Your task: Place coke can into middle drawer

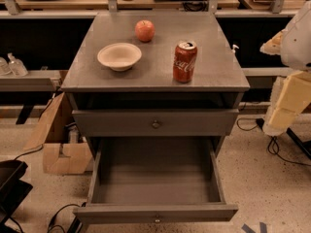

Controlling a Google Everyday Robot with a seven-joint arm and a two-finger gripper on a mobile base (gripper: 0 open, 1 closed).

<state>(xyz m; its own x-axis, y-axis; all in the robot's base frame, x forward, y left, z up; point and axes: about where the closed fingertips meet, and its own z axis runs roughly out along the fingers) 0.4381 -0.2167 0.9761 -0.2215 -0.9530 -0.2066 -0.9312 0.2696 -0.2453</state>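
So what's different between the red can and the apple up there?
The coke can is a tall upright cylinder with white script and a silver top; the apple is round and plain. The coke can stands nearer the front, the apple farther back. Both are red. The gripper is at the right edge, touching neither.

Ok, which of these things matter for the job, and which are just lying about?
Job: coke can, open middle drawer, end effector at the right edge, beside the cabinet.
Lying about: apple, bowl, upper drawer front, cardboard box.
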